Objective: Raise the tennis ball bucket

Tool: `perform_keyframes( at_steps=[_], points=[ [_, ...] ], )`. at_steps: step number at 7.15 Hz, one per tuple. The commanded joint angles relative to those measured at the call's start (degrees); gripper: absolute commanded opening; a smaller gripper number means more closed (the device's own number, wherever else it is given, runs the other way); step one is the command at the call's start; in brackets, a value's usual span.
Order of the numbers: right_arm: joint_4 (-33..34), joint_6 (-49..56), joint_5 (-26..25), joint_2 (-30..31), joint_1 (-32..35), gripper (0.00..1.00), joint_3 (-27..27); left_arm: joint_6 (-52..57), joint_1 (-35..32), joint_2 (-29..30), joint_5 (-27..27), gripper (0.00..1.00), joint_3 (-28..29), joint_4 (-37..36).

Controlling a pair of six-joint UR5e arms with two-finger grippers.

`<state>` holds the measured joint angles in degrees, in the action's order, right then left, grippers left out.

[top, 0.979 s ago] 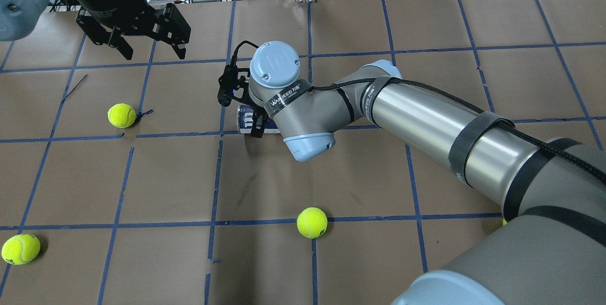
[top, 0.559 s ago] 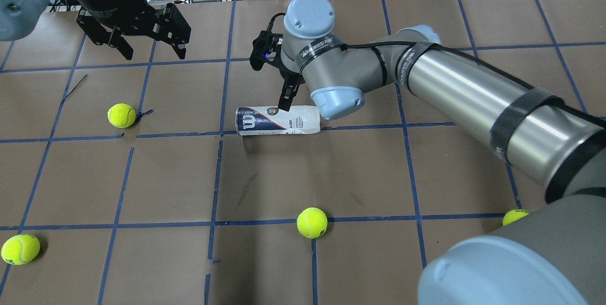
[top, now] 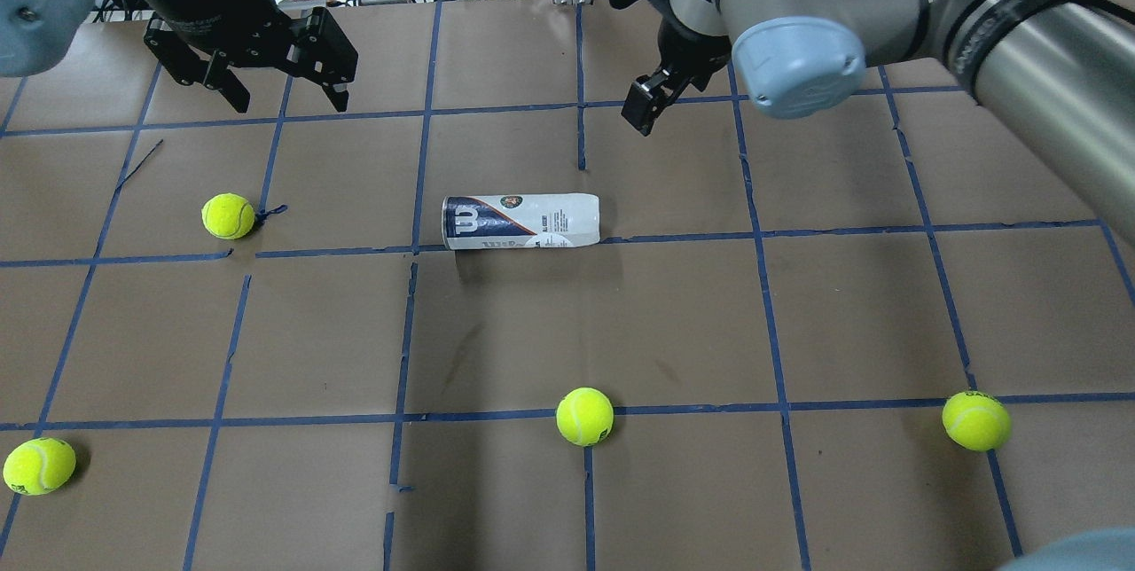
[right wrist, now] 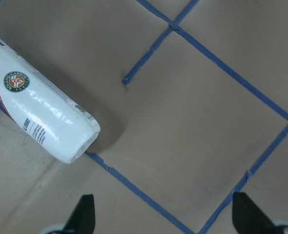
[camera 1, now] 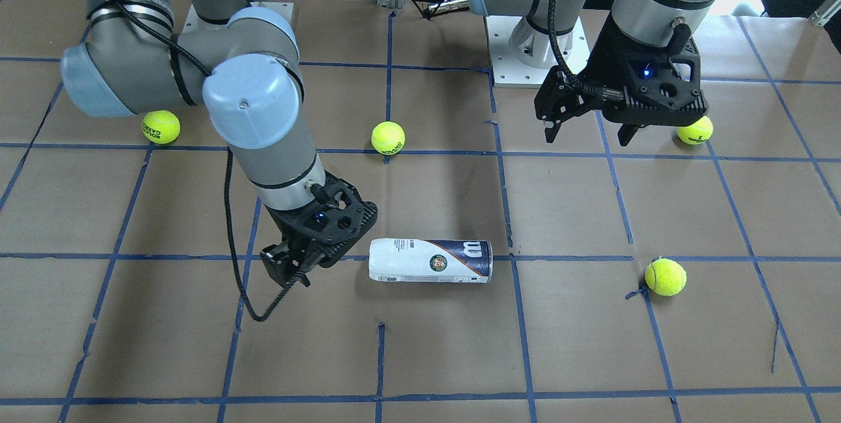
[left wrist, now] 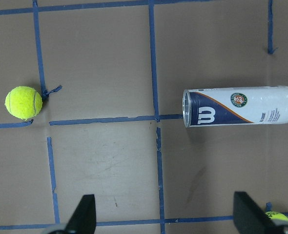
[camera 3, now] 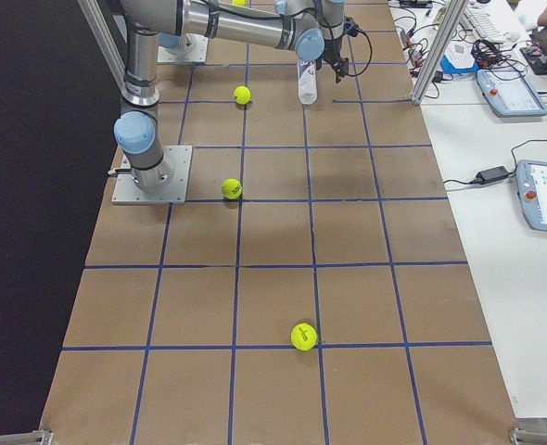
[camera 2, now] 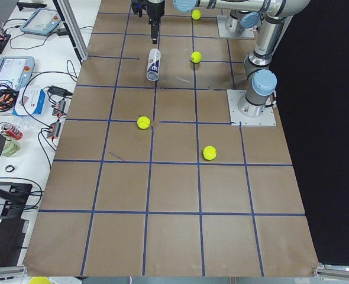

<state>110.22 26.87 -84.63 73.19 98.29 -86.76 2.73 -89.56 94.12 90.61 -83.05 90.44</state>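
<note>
2 grippers, both spread and empty. The tennis ball bucket [top: 520, 222] lies on its side beside my right gripper [camera 1: 289, 273], white end nearest, untouched; left gripper [top: 288, 99] and loose balls [top: 584, 417] sit well apart.

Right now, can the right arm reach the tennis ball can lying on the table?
Probably yes. The tennis ball can lies on its side with nothing touching it, and the open right gripper hangs near its white end, nothing between.

tennis ball bucket [top: 520, 222] on table [top: 674, 323], 5 balls [top: 584, 417] around
</note>
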Motion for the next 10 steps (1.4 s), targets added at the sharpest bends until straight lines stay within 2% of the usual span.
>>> perform_keyframes(
  at_steps=[1, 2, 3, 5, 6, 8, 10],
  points=[
    [-11.04, -10.12, -0.18, 7.12, -3.71, 1.0, -0.25, 0.0, 0.0, 0.01, 0.0, 1.0, 0.0, 0.0],
    [-20.04, -17.65, 0.16, 9.84, -5.81, 1.0, -0.34, 0.0, 0.0, 0.01, 0.0, 1.0, 0.0, 0.0],
    [-23.18, -21.65, 0.34, 11.87, -6.7, 1.0, -0.34, 0.0, 0.0, 0.01, 0.0, 1.0, 0.0, 0.0],
    [-27.84, -21.43, -0.62, 17.3, -7.5, 1.0, -0.52, 0.0, 0.0, 0.01, 0.0, 1.0, 0.0, 0.0],
    [-29.26, -21.68, -0.37, 18.73, -8.28, 1.0, -1.13, 0.0, 0.0, 0.01, 0.0, 1.0, 0.0, 0.0],
    [-24.89, -21.86, -0.36, 18.84, -13.09, 1.0, -2.96, 0.0, 0.0, 0.01, -0.09, 1.0, 0.0, 0.0],
    [-25.93, -20.38, -0.36, 19.62, -14.27, 1.0, -3.24, 0.0, 0.0, 0.01, 0.0, 1.0, 0.0, 0.0]
  ],
)
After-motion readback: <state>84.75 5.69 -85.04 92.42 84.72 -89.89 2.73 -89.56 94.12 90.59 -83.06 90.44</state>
